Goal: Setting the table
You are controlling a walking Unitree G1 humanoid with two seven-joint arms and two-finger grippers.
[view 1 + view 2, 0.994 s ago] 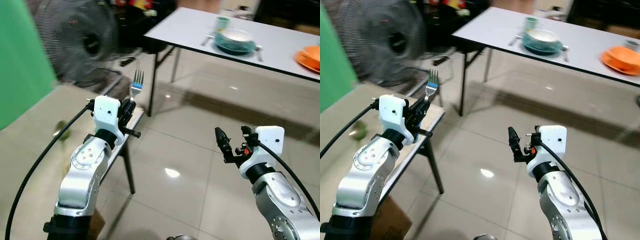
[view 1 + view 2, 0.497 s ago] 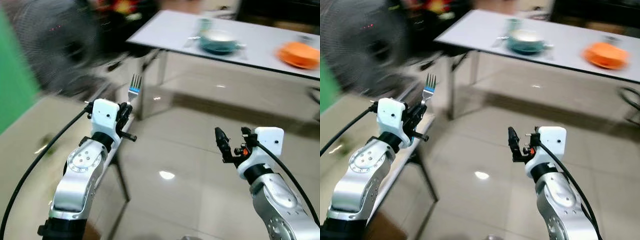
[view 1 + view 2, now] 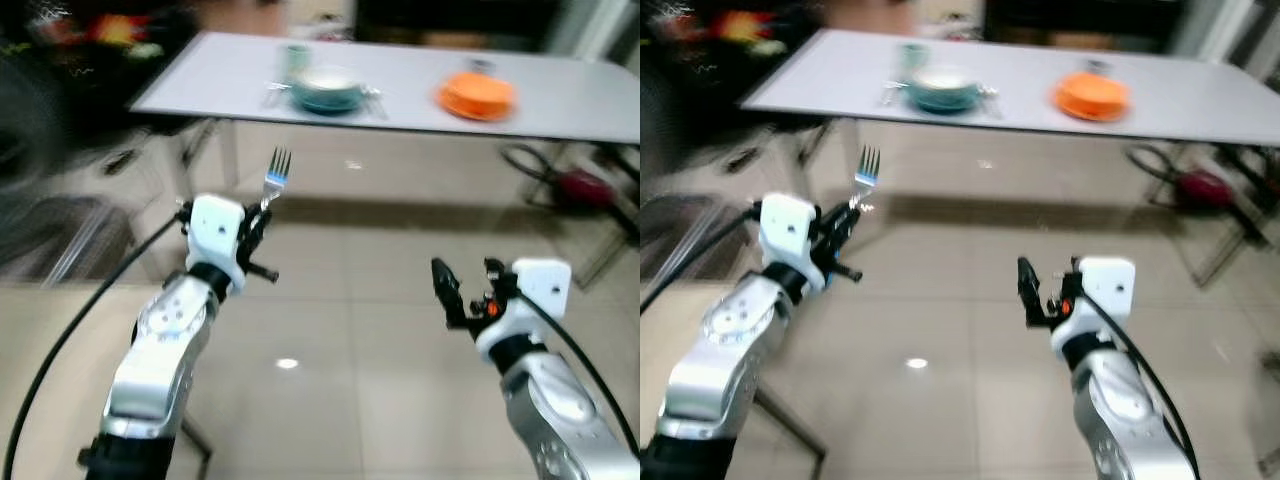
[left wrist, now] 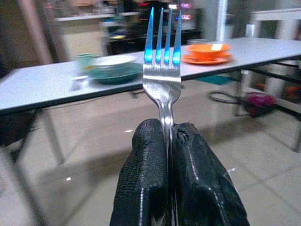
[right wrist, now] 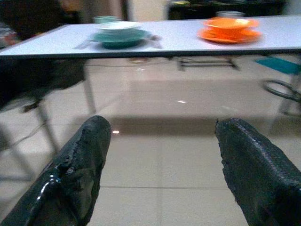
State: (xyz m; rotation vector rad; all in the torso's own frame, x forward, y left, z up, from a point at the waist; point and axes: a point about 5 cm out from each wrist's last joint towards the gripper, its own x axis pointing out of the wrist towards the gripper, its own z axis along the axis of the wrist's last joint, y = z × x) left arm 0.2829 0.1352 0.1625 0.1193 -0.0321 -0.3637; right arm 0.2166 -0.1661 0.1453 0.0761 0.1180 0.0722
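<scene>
Holding a fork point(image 3: 275, 178) upright, tines up, the left claw point(image 3: 257, 222) sits left of centre in the head view, fingers point(image 4: 146, 179) pinched tight on the handle w/ the tines sticking up above them. Right claw point(image 3: 465, 292) is at lower right of the frame, empty, fingers point(image 5: 77, 165) spread wide apart over tiled floor point(image 3: 360, 330). Long grey table point(image 3: 200, 80) runs across the top of the frame, well apart from both claws. On it, upper centre: teal bowl setting point(image 3: 327, 90) w/ a pale cup point(image 3: 294, 60) just beside it & cutlery either side, blurred. To its right, an orange plate and bowl point(image 3: 476, 96). Red object point(image 3: 585, 187) on the floor under the table's right end, too blurred to tell what. Whole head view is motion-blurred.
</scene>
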